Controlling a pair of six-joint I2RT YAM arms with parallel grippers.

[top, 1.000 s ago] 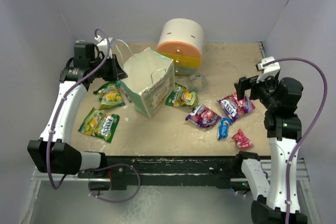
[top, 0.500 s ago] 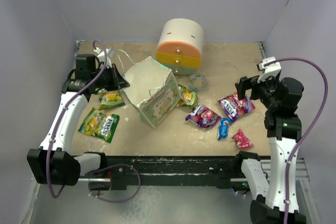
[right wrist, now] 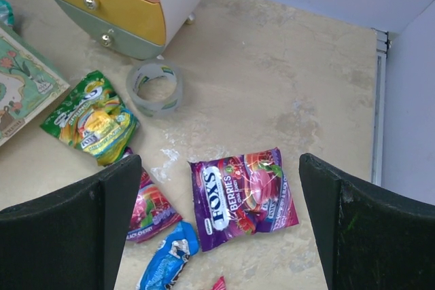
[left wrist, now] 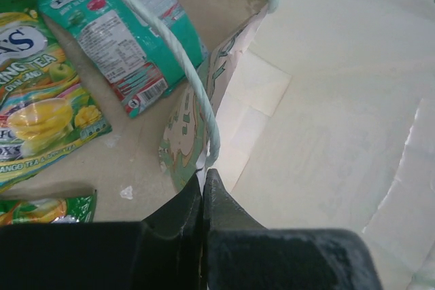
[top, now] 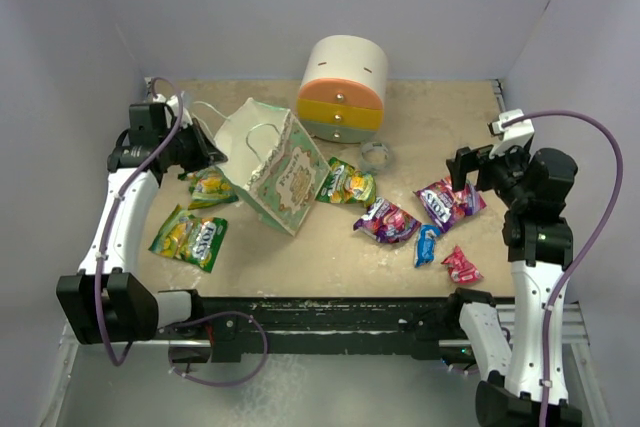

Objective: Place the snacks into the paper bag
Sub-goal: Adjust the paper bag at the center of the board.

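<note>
Paper bag (top: 280, 172) leans toward left hand (left wrist: 204, 180), clenched on its rim; right hand (right wrist: 217, 188), released, hovers over purple Fox's packet (right wrist: 245, 198), bag well to its left.

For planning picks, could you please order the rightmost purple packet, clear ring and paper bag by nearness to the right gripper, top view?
1. The rightmost purple packet, beside the right gripper.
2. The clear ring, mid-table, leftward.
3. The paper bag, far left, pinched by left gripper.

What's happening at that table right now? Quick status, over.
Left jaws shut on paper bag rim, bag tilted. Right jaws open above purple packet. Snacks on table, none seen inside. Clear ring lies apart, nothing blocking.
</note>
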